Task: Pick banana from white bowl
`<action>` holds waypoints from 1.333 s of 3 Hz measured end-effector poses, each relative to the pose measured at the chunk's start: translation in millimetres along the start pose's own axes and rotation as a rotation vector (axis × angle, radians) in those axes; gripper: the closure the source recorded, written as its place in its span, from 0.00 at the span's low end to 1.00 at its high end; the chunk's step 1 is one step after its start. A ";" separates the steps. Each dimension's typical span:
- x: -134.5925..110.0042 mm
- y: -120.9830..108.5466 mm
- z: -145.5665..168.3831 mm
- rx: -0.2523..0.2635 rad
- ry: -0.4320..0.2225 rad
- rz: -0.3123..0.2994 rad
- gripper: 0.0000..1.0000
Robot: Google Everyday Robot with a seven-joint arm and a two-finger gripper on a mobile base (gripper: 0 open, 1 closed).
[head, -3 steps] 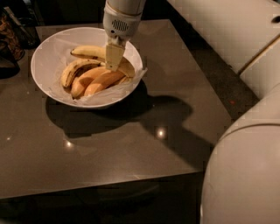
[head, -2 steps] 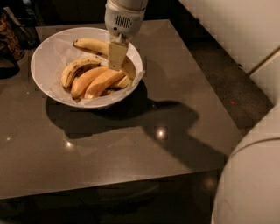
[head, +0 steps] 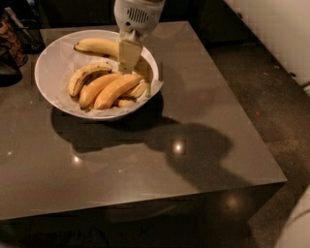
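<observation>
The white bowl point(head: 53, 58), lined with crinkled white paper, stands at the back left of the dark table. The long pale-yellow banana point(head: 97, 46) hangs in my gripper over the bowl's far side. Several shorter orange-yellow bananas point(head: 109, 89) lie in front of it. My gripper point(head: 129, 57) reaches down at a slant over the bowl at its back right, right at the long banana's right end, which it hides. Its white wrist housing point(head: 138, 14) is above it.
The dark glossy table point(head: 145, 160) stretches out in front and to the right of the bowl. Dark cluttered objects point(head: 12, 41) stand at the table's far left edge. White robot body parts show at the top right point(head: 276, 29) and bottom right point(head: 295, 227). Dark floor lies to the right.
The gripper has risen a little at the bowl's back right, lifting the long banana. The white arm body has drawn off toward the right edge of the view.
</observation>
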State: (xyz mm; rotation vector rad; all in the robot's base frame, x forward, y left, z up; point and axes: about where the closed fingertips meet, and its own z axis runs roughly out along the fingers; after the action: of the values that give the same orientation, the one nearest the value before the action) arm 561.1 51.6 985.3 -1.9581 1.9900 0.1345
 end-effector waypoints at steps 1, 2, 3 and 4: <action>-3.1 7.2 -7.4 0.013 0.010 -0.019 1.00; -9.7 38.1 -18.4 0.014 0.002 -0.082 1.00; -9.9 38.1 -18.3 0.014 0.001 -0.082 1.00; -9.3 62.3 -26.8 -0.033 -0.021 -0.087 1.00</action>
State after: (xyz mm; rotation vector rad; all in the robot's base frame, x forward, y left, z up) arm 494.9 55.0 1002.6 -2.0513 1.8973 0.1664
